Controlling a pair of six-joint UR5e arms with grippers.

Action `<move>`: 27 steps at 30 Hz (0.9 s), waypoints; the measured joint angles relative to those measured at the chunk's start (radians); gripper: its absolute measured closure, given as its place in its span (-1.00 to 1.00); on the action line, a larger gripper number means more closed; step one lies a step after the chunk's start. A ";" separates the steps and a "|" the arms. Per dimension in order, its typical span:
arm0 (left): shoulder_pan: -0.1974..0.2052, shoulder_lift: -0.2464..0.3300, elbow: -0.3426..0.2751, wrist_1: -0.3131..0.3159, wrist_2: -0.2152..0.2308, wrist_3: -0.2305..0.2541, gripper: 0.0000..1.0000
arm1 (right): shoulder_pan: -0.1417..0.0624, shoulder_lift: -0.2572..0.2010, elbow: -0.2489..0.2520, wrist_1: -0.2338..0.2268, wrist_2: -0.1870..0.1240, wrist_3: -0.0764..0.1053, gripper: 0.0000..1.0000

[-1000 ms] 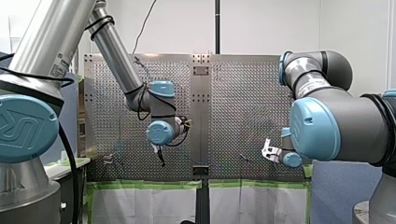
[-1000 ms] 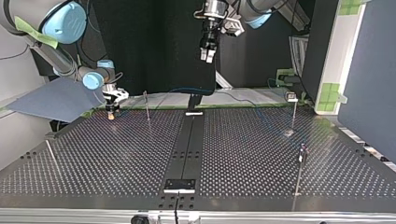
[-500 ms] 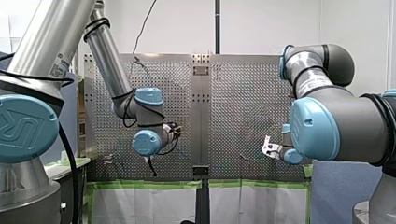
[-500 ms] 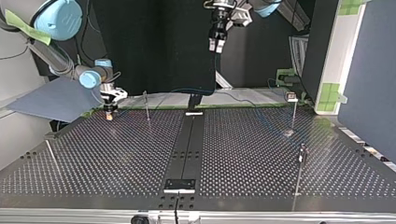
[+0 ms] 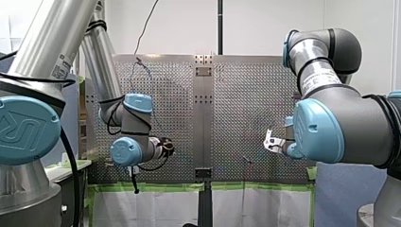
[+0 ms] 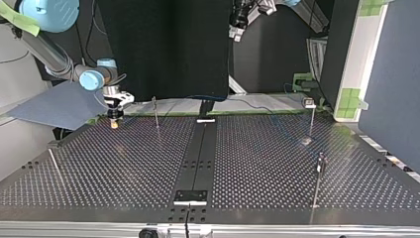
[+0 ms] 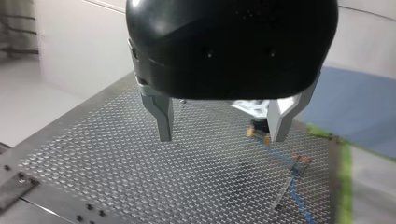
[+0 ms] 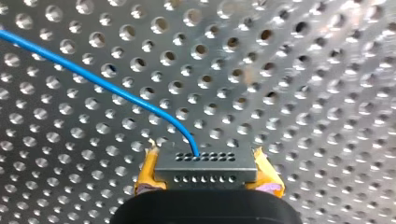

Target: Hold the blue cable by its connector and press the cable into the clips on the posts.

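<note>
Perforated metal desk [image 6: 124, 163], dark strip [image 6: 198, 148] down its centre, thin posts [image 6: 311, 121] standing at several spots.

Right hand [image 8: 206, 179]: yellow pads [image 8: 145, 173] clamped on both ends of the grey connector [image 8: 205, 162], held low over the holes. Blue cable [image 8: 93, 77] leaves the connector's face and curves away ahead of the hand, close over the desk.

Top view: right hand at ten o'clock, near the far edge. Nearest post [image 6: 156, 113] stands just beside it toward three o'clock.

Left hand [image 7: 222, 128]: metal fingers [image 7: 163, 116] spread wide, nothing between them, raised well above the desk. Top view has it at twelve o'clock, partly cut off.

Left wrist view: beyond the left hand, the cable runs from the right hand past the top of the nearest post. Cannot tell whether it sits in a clip.
</note>
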 joint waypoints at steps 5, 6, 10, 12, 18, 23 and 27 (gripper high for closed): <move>0.000 0.000 -0.026 -0.019 0.024 0.000 -1.00 | -0.011 -0.038 0.038 -0.027 0.005 0.018 1.00; 0.000 0.000 -0.025 -0.027 0.027 0.001 -1.00 | -0.014 -0.047 0.047 -0.037 0.007 0.026 1.00; 0.001 0.000 -0.021 -0.041 0.031 0.005 -1.00 | -0.017 -0.065 0.065 -0.054 0.008 0.040 1.00; 0.001 0.000 -0.021 -0.044 0.032 0.006 -1.00 | -0.018 -0.069 0.068 -0.057 0.009 0.042 1.00; 0.001 0.000 -0.020 -0.045 0.032 0.007 -1.00 | -0.018 -0.070 0.070 -0.059 0.009 0.043 1.00; 0.001 0.000 -0.020 -0.045 0.032 0.007 -1.00 | -0.018 -0.070 0.070 -0.059 0.009 0.043 1.00; 0.001 0.000 -0.020 -0.045 0.032 0.007 -1.00 | -0.018 -0.070 0.070 -0.059 0.009 0.043 1.00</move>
